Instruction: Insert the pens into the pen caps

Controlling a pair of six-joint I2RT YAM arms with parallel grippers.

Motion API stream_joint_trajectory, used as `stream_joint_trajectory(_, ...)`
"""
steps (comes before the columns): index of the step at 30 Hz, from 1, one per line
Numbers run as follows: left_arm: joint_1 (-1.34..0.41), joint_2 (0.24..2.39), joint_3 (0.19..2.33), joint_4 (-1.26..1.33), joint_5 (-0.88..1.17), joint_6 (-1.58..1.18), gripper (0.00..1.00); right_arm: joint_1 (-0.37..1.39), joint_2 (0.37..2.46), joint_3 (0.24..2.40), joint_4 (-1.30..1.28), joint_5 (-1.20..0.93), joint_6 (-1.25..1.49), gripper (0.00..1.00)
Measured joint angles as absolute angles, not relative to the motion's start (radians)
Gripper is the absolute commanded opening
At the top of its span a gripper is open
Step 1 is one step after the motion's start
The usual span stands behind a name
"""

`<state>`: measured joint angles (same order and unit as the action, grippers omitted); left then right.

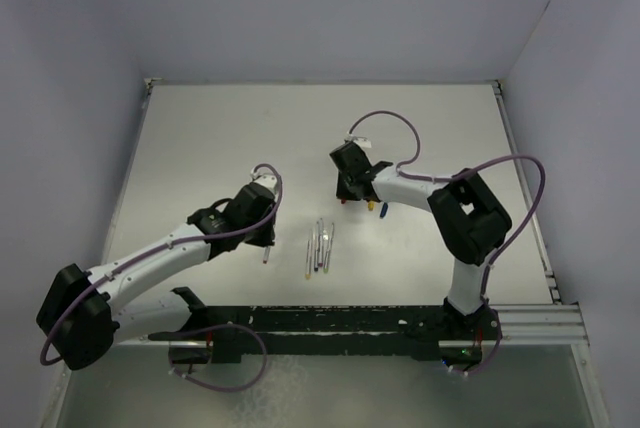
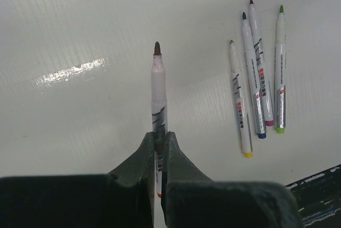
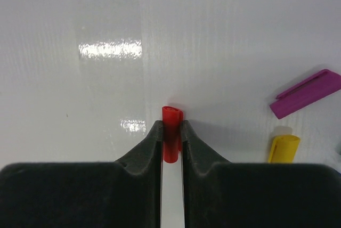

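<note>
The left claw (image 2: 158,151) is clenched on a thin pale grey-white marker pen (image 2: 158,84). It grips the lower barrel, so the dark tip, seemingly reddish-brown, points away over the glossy white worktop (image 2: 80,31). Four more pale pens (image 2: 251,73) lie side by side to its right, near but apart from it. The right claw (image 3: 171,132) grasps a stubby red plastic cap (image 3: 172,115), open end outward. A purple-magenta cap (image 3: 306,94) and a yellow cap (image 3: 283,149) lie just beside each other to its right.
</note>
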<state>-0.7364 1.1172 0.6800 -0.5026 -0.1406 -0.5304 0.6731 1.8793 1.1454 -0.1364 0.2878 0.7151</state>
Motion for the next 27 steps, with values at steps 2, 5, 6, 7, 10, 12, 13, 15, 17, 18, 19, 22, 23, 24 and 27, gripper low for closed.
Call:
stream_joint_trajectory(2, -0.736, 1.107, 0.68, -0.5, -0.141, -0.53, 0.0, 0.673, 1.863, 1.127, -0.126, 0.263, 0.699, 0.0)
stream_joint_trajectory(5, -0.736, 1.087, 0.672, -0.48, -0.138, -0.53, 0.0, 0.676, 1.808, 1.066, -0.118, 0.234, 0.68, 0.0)
stream_joint_trajectory(6, -0.736, 1.082, 0.67, -0.474, -0.135, -0.529, 0.0, 0.677, 1.783, 1.039, -0.111, 0.223, 0.676, 0.0)
stream_joint_trajectory(7, -0.736, 1.078, 0.667, -0.462, -0.131, -0.527, 0.0, 0.678, 1.758, 1.015, -0.103, 0.215, 0.671, 0.0)
stream_joint_trajectory(10, -0.736, 1.069, 0.65, -0.416, -0.105, -0.512, 0.0, 0.679, 1.66, 0.933, -0.063, 0.191, 0.657, 0.0)
stream_joint_trajectory(12, -0.736, 1.065, 0.634, -0.377, -0.08, -0.504, 0.0, 0.679, 1.603, 0.894, -0.025, 0.183, 0.645, 0.0)
stream_joint_trajectory(13, -0.736, 1.064, 0.626, -0.355, -0.066, -0.502, 0.0, 0.679, 1.574, 0.878, 0.001, 0.179, 0.639, 0.0)
stream_joint_trajectory(15, -0.736, 1.063, 0.613, -0.315, -0.039, -0.495, 0.0, 0.679, 1.525, 0.85, 0.043, 0.166, 0.627, 0.0)
stream_joint_trajectory(17, -0.736, 1.063, 0.606, -0.279, -0.011, -0.487, 0.0, 0.679, 1.468, 0.818, 0.088, 0.161, 0.614, 0.0)
stream_joint_trajectory(18, -0.736, 1.063, 0.606, -0.265, 0.0, -0.485, 0.0, 0.679, 1.441, 0.802, 0.11, 0.157, 0.607, 0.0)
stream_joint_trajectory(19, -0.736, 1.062, 0.605, -0.243, 0.016, -0.481, 0.0, 0.679, 1.411, 0.786, 0.13, 0.155, 0.6, 0.0)
stream_joint_trajectory(22, -0.736, 1.052, 0.6, -0.186, 0.054, -0.472, 0.0, 0.68, 1.32, 0.735, 0.19, 0.146, 0.579, 0.0)
stream_joint_trajectory(23, -0.736, 1.046, 0.597, -0.163, 0.073, -0.467, 0.0, 0.68, 1.29, 0.718, 0.21, 0.142, 0.571, 0.0)
stream_joint_trajectory(24, -0.737, 1.041, 0.594, -0.144, 0.088, -0.466, 0.0, 0.68, 1.262, 0.701, 0.232, 0.142, 0.564, 0.0)
stream_joint_trajectory(27, -0.743, 1.029, 0.583, -0.073, 0.147, -0.461, 0.0, 0.68, 1.177, 0.646, 0.303, 0.139, 0.538, 0.0)
